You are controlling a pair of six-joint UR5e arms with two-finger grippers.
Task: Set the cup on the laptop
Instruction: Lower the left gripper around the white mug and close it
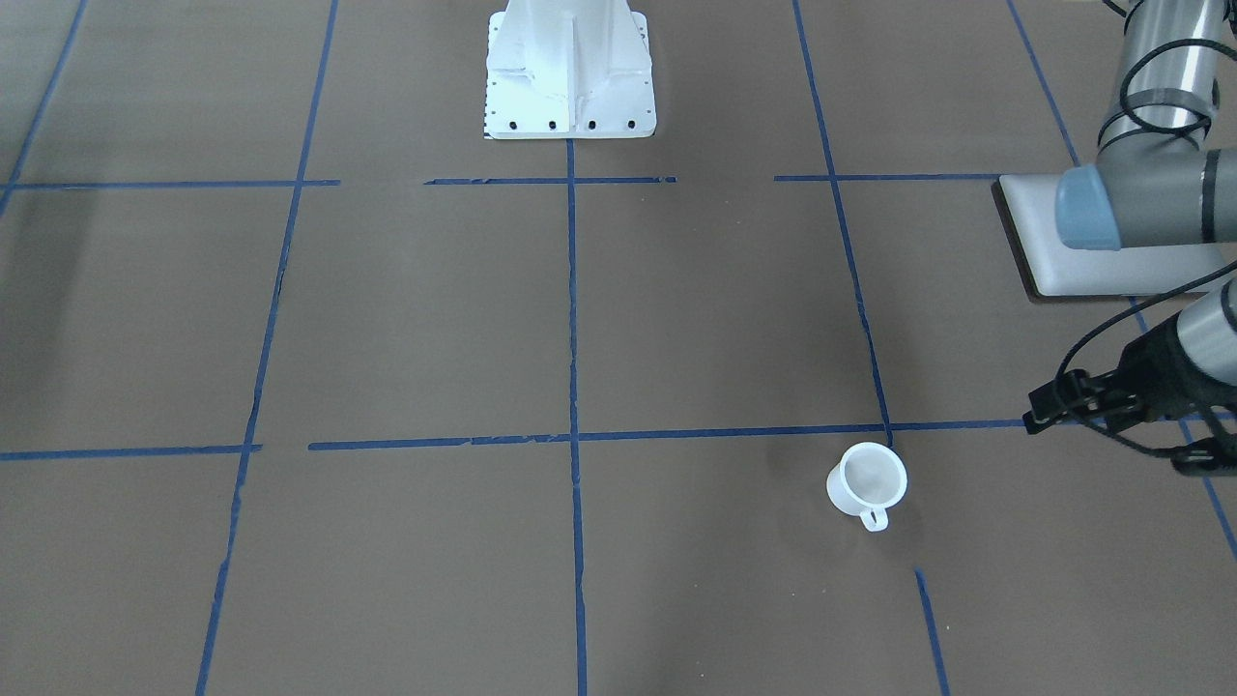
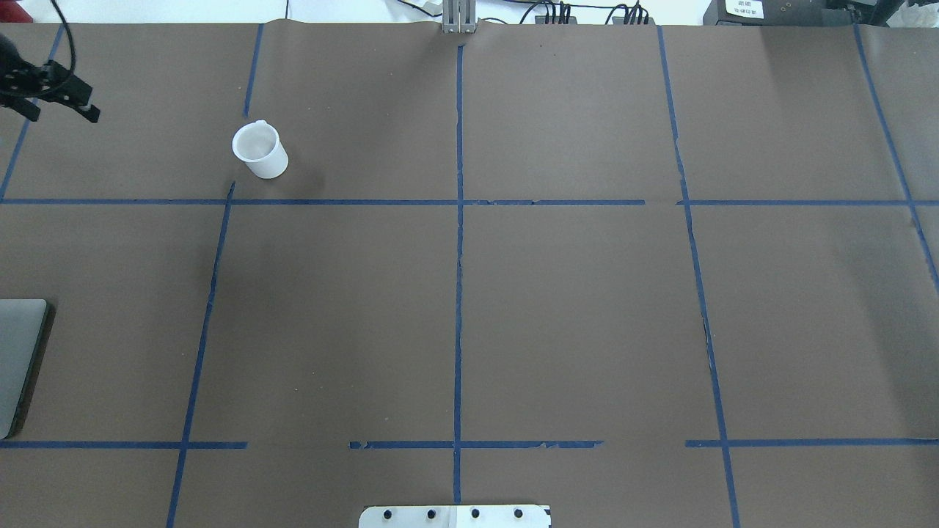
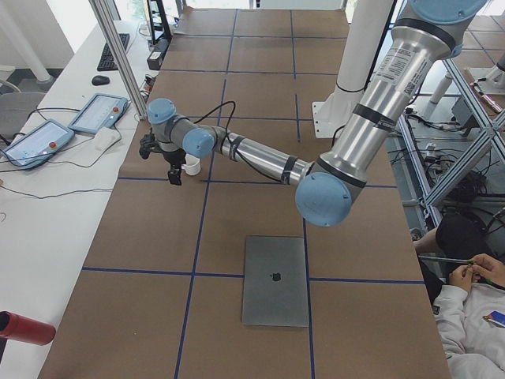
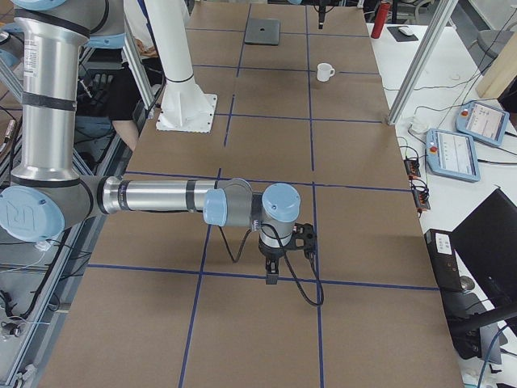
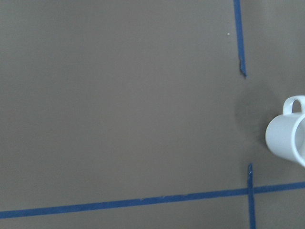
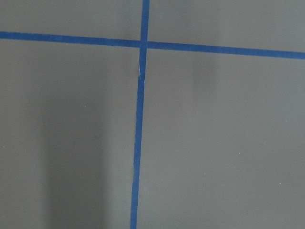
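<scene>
The white cup (image 2: pixel 259 150) stands upright on the brown table, handle toward the far side; it also shows in the front view (image 1: pixel 867 480) and at the right edge of the left wrist view (image 5: pixel 288 138). The silver-grey laptop (image 2: pixel 18 359) lies closed at the table's left end, its apple logo visible in the left side view (image 3: pixel 274 280). My left gripper (image 2: pixel 62 110) hovers to the left of the cup, apart from it, jaws open and empty. My right gripper (image 4: pixel 271 275) hangs over bare table far from both; it is open.
Blue tape lines (image 2: pixel 458 257) divide the table into squares. The white robot base plate (image 2: pixel 455 515) sits at the near edge. My left arm (image 1: pixel 1140 208) reaches over part of the laptop. Teach pendants (image 3: pixel 95 110) lie on a side desk.
</scene>
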